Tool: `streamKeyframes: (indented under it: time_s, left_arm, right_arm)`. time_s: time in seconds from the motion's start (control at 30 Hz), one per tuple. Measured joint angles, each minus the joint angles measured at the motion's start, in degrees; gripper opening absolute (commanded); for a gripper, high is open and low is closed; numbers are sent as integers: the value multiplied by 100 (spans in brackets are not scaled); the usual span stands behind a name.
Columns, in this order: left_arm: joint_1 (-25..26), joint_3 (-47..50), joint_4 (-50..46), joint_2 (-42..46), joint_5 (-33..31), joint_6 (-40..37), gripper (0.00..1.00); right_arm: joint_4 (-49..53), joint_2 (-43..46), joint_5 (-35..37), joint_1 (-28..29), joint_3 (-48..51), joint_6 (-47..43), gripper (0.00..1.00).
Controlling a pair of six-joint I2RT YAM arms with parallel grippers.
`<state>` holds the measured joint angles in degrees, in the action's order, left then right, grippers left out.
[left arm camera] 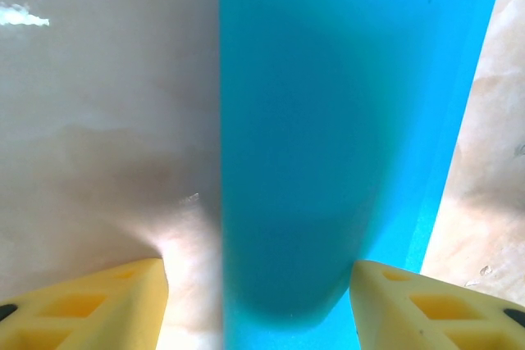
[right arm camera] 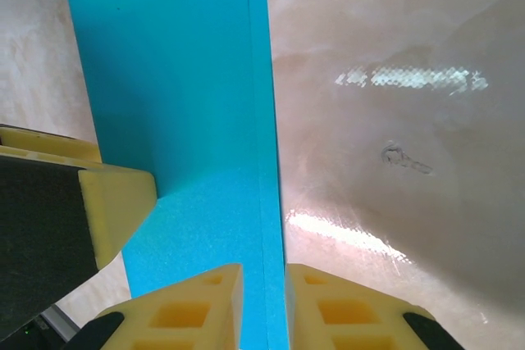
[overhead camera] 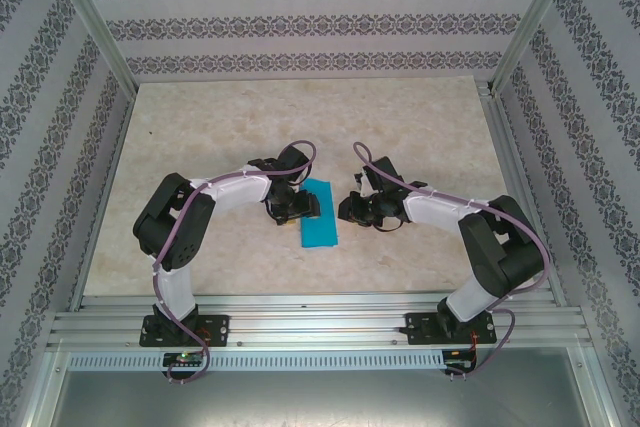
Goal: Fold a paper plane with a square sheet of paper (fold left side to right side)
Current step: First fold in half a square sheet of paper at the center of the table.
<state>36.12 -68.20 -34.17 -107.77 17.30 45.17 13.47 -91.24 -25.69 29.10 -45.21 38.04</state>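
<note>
Now the square sheet of paper (overhead camera: 320,215) lies folded narrow on the surface (overhead camera: 300,117), the right tool (right arm camera: 262,305) slightly open at its layered edge, probably to keep the halves aligned, while the left tool (left arm camera: 258,309) straddles it wide open, seemingly to press the crease.

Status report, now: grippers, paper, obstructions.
Left gripper open over sheet. Right gripper slightly open over its edge. Sheet folded narrow, on table. Grippers close together.

Left arm (overhead camera: 215,197): elbow raised, forearm angled inward.
Left gripper (left arm camera: 258,284): pointed down, yellow fingers spread wide.
Right arm (overhead camera: 450,212): elbow raised, forearm angled inward.
Right gripper (right arm camera: 262,284): fingers drawn almost together.
</note>
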Motion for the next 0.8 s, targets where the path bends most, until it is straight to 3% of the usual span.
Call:
streamKeyframes:
  time_s: [0.8]
  left_arm:
    - [151, 0, 157, 9, 273, -4, 61]
  right_arm:
    - [2, 334, 20, -114, 254, 0, 21]
